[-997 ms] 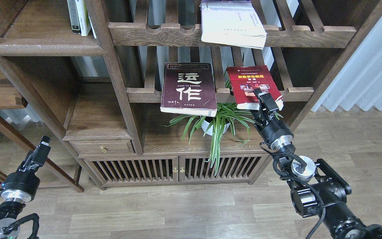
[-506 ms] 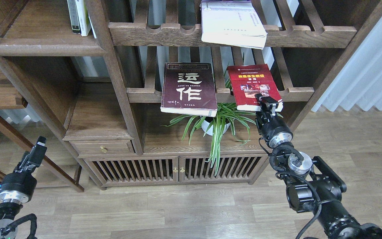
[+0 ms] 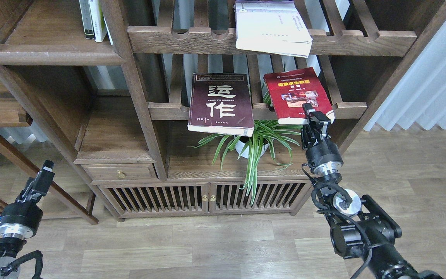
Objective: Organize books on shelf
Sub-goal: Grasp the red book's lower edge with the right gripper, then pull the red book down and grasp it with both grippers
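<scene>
The bright red book (image 3: 296, 93) lies on the middle slatted rack, its near edge raised and overhanging the front. My right gripper (image 3: 316, 116) is shut on that near right corner. The dark maroon book (image 3: 220, 101) with white characters lies flat to its left on the same rack, overhanging the front rail. The thin cream-white book (image 3: 271, 28) lies on the upper slatted rack. A solid dark plank shelf (image 3: 52, 58) is at the upper left, another (image 3: 110, 135) sits lower down above a drawer. My left gripper (image 3: 42, 179) hangs low at the far left, away from everything, holding nothing.
Thin upright white-spined books (image 3: 92, 18) stand on the upper left plank. A potted spider plant (image 3: 252, 145) sits under the middle rack on the cabinet top. Upright bookcase posts (image 3: 138, 97) divide the bays. White curtains (image 3: 432, 77) hang at the right.
My right gripper has moved right and slightly up, and the red book's near edge has lifted and shifted with it. My left gripper has barely moved.
</scene>
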